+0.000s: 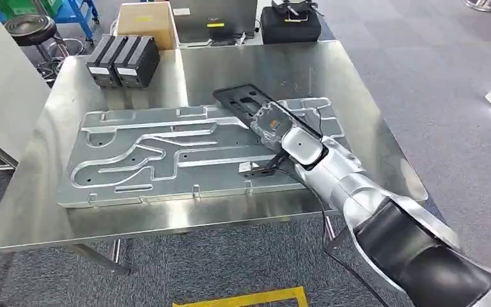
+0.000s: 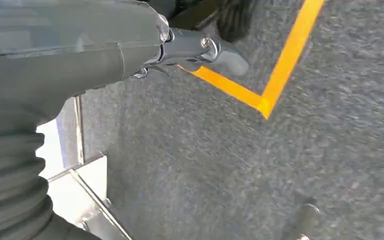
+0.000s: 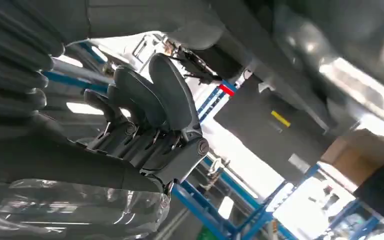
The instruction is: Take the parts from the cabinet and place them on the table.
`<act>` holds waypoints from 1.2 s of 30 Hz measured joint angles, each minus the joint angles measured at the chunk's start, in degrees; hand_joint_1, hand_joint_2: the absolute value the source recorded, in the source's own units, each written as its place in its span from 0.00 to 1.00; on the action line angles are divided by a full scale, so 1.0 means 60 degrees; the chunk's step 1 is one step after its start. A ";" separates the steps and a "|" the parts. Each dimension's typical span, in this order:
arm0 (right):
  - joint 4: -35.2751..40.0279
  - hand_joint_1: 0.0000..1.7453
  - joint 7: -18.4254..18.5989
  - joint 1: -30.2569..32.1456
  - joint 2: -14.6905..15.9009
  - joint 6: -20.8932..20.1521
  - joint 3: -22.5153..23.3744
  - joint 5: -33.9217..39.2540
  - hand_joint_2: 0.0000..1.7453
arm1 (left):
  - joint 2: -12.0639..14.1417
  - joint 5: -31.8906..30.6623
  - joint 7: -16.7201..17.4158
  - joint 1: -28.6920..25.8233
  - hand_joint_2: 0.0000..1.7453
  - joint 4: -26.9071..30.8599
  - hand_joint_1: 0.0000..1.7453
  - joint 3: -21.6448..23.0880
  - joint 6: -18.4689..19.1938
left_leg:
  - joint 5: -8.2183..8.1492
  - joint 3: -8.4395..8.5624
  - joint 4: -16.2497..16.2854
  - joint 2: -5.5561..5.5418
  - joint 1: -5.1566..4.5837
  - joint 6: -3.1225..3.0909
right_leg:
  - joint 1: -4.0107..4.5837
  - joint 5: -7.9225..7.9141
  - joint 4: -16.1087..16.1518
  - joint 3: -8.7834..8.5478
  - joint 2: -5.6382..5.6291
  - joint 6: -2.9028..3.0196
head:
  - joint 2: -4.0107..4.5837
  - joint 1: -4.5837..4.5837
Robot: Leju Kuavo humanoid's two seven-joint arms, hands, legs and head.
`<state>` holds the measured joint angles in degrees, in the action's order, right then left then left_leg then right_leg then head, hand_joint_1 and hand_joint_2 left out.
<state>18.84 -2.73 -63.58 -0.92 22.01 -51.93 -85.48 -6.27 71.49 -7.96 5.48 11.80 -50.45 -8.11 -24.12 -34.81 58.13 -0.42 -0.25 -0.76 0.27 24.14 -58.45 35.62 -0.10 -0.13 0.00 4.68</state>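
The black part lies flat on the far right of the big grooved metal plate on the steel table, its near end hidden under the right hand, whose curled fingers may be gripping it, though I cannot tell. The left hand hangs over grey carpet by an orange floor line, fingers out of sight so its state is unclear, while 2 black boxes sit at the table's far left.

Reaching in from the lower right with the silver right arm, stretching forward over the table's right half. Moving the right hand low over the surface near the right edge — fingers curling inward in the right wrist view, whether gripping anything cannot be told. Hanging the left hand down toward the floor — thumb extended, fingers largely hidden.
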 joint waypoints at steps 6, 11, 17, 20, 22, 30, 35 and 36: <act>-0.0022 1.00 0.0292 -0.0006 -0.0291 0.0000 -0.0358 -0.0449 1.00 | 0.0008 0.0000 -0.0033 -0.0050 1.00 0.0003 0.00 0.0018 -0.0069 | -0.1189 -0.0858 0.2040 0.0012 0.0062 0.0270 | -0.0153 -0.0088 0.0209 -0.0132 0.0041 0.0178 | 0.0000 0.0003; -0.0029 1.00 -0.0091 0.0089 -0.0470 0.0584 -0.0285 0.0412 1.00 | 0.0026 0.0000 -0.0080 -0.0093 1.00 0.0003 0.00 0.0018 -0.0084 | -0.0370 -0.0450 0.1213 0.0023 0.0230 0.0428 | -0.0198 -0.0028 0.0095 -0.0129 0.0031 0.0094 | 0.0000 0.0003; 0.0426 1.00 -0.0510 -0.0046 -0.0514 0.1158 0.0528 0.0899 1.00 | 0.0051 0.0000 -0.0153 -0.0105 1.00 0.0003 0.00 0.0015 -0.0095 | -0.0144 0.0060 0.0158 -0.0020 0.0151 0.0100 | -0.0180 0.0031 -0.0045 -0.0068 0.0013 -0.0239 | 0.0000 0.0000; 0.0760 1.00 -0.0401 -0.0272 -0.0343 0.1257 0.0862 0.0769 1.00 | 0.0084 0.0000 -0.0150 -0.0097 1.00 0.0003 0.00 0.0000 -0.0128 | -0.0080 0.0041 0.0102 0.0005 0.0181 -0.0066 | -0.0241 0.0719 -0.1031 0.0378 0.0013 -0.0343 | 0.0000 0.0000; 0.1084 1.00 -0.0378 -0.0379 -0.0085 0.1123 0.1000 0.0430 1.00 | 0.0084 0.0000 -0.0149 -0.0095 1.00 0.0003 0.00 -0.0004 -0.0109 | -0.0074 0.0020 0.0103 0.0013 0.0146 -0.0107 | -0.0238 0.1403 -0.2693 0.1140 0.0015 -0.0384 | 0.0000 0.0000; 0.2259 1.00 -0.0834 -0.1456 0.0696 0.0134 0.1832 0.0240 1.00 | 0.0059 0.0000 -0.0142 -0.0085 1.00 0.0003 0.00 -0.0022 -0.0128 | -0.0065 -0.0011 0.0109 0.0001 -0.0013 -0.0036 | -0.0006 0.0059 -0.0087 -0.0017 0.0087 0.0061 | 0.0000 0.0000; 0.3055 1.00 -0.1146 -0.1971 0.1129 -0.0003 0.2203 0.0342 1.00 | 0.0062 0.0000 -0.0160 -0.0026 1.00 0.0003 0.00 -0.0095 -0.0168 | -0.0654 -0.0311 0.0883 0.0016 -0.0002 0.0173 | -0.0129 -0.0072 0.0179 -0.0136 0.0132 0.0185 | 0.0000 0.0003; 0.3202 1.00 -0.1206 -0.2036 0.1191 -0.0099 0.2236 0.0382 1.00 | 0.0062 0.0000 -0.0179 -0.0034 1.00 0.0003 0.00 -0.0135 -0.0179 | -0.1022 -0.0623 0.1609 0.0018 0.0035 0.0215 | -0.0124 -0.0071 0.0179 -0.0136 0.0128 0.0186 | 0.0000 0.0003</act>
<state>38.05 -9.97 -75.80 6.23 21.42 -38.51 -83.19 -5.90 71.49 -9.03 5.27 11.82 -51.26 -9.18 -30.25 -38.55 67.79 -0.31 -0.04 0.52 -0.48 23.71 -57.38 34.81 0.67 0.98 0.00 4.70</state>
